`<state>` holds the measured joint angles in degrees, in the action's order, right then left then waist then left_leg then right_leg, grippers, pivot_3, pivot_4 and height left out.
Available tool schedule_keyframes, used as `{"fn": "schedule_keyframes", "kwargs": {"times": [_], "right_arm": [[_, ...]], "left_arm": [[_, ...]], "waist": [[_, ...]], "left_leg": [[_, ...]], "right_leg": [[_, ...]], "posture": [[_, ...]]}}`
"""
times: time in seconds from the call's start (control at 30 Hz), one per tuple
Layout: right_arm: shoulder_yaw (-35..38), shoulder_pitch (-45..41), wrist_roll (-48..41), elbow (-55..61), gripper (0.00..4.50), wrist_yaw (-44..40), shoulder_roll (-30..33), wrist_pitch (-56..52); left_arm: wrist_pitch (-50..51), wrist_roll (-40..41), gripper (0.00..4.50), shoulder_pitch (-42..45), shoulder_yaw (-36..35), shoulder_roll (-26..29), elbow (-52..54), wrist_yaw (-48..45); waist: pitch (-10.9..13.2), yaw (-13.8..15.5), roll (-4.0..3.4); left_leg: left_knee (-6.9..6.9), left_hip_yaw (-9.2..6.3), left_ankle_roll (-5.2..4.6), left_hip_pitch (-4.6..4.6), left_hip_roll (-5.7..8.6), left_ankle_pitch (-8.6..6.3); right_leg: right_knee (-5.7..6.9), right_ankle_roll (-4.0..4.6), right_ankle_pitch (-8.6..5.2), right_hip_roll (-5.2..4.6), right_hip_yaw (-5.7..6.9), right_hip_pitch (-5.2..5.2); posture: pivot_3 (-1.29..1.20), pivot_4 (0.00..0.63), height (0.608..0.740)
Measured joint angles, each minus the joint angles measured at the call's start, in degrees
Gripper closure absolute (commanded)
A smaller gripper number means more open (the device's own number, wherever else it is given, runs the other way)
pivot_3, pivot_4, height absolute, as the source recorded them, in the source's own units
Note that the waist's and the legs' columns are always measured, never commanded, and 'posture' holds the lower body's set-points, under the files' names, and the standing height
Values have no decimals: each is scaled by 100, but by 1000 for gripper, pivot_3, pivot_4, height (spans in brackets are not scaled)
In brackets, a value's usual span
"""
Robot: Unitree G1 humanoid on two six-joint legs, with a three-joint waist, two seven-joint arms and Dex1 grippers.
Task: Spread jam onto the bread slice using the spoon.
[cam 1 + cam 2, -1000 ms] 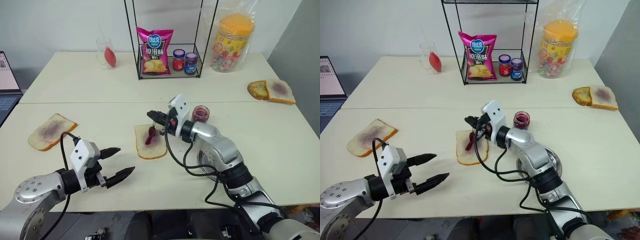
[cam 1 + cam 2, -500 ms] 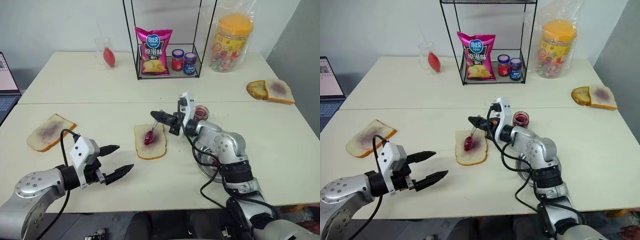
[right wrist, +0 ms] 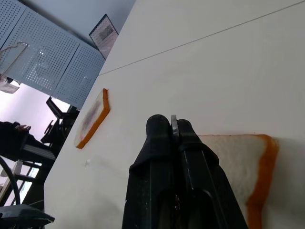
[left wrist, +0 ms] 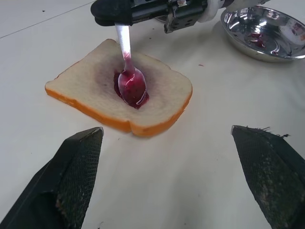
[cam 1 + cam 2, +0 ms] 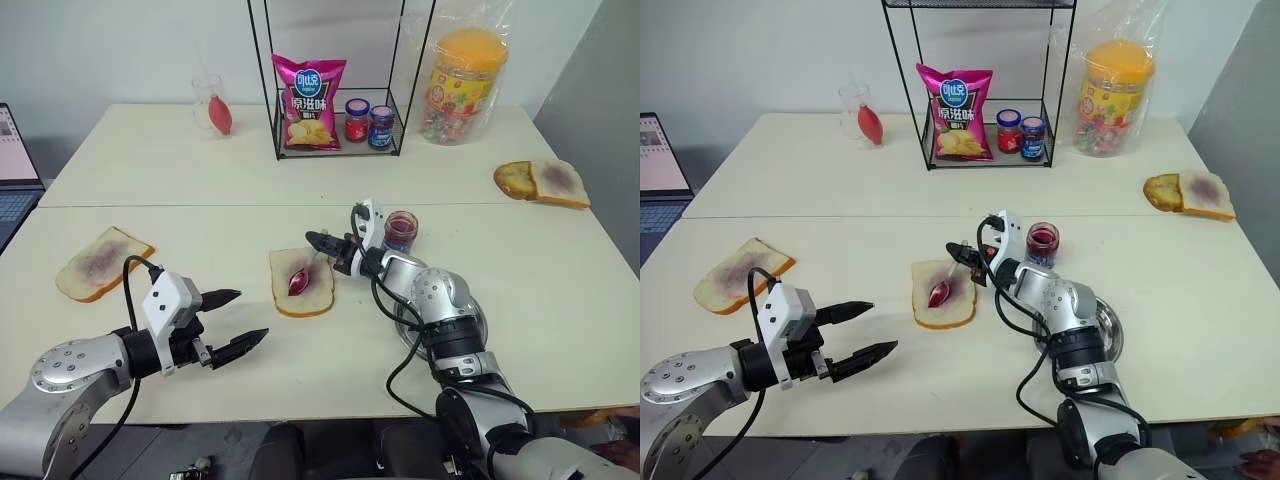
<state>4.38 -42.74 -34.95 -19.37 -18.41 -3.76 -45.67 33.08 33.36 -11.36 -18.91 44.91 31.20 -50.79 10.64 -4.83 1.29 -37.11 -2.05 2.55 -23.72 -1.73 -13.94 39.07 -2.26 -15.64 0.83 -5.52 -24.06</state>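
right gripper (image 4: 110,10) pinches the spoon (image 4: 129,71), bowl down on the bread slice (image 4: 162,93)
handle slants up from the slice's jam (image 4: 119,83) streak toward the gripper; left gripper (image 5: 232,322) gapes empty, farther from the slice.

Pale bread slice (image 4: 162,90) with tan-orange crust, glossy dark red jam (image 4: 133,88) pooled at centre, shiny silver spoon (image 4: 129,71) smeared red, black gripper fingers (image 4: 76,171), cream table (image 5: 200,180), magenta crisp bag (image 5: 309,100), red and blue jars (image 5: 368,122) with blue caps, orange-lidded tub (image 5: 462,80).
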Motion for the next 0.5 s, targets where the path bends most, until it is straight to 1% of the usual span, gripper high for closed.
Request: {"fn": "schedule_keyframes", "kwargs": {"times": [0.13,0.3,0.37,0.5], "right_arm": [[204,-293,99,-255,4484,-9,232,250],[350,-343,36,-263,4484,-8,281,129],[414,-337,-74,-69,4484,32,274,-125],[455,-265,-551,692,4484,-31,240,-804]], "left_arm": [[-1,-1,0,62,13,34,-44,-14],[-8,-6,0,121,77,41,-101,-42],[-15,-20,0,122,77,43,-122,-60],[-57,-48,0,122,77,46,-144,-80]], "waist": [[-1,4,1],[-1,-4,1],[0,-3,1],[0,0,1]], "left_leg": [[0,-1,2,0,0,2],[8,-1,2,-1,-3,1],[10,-2,3,-4,-3,1],[11,-4,2,-6,-4,0]], "right_leg": [[0,0,1,0,0,0],[0,0,1,1,1,-3],[0,0,1,1,1,-6],[-1,0,1,0,3,-6]], "posture": [[0,150,740],[0,150,740],[0,150,740],[0,150,740]]}}
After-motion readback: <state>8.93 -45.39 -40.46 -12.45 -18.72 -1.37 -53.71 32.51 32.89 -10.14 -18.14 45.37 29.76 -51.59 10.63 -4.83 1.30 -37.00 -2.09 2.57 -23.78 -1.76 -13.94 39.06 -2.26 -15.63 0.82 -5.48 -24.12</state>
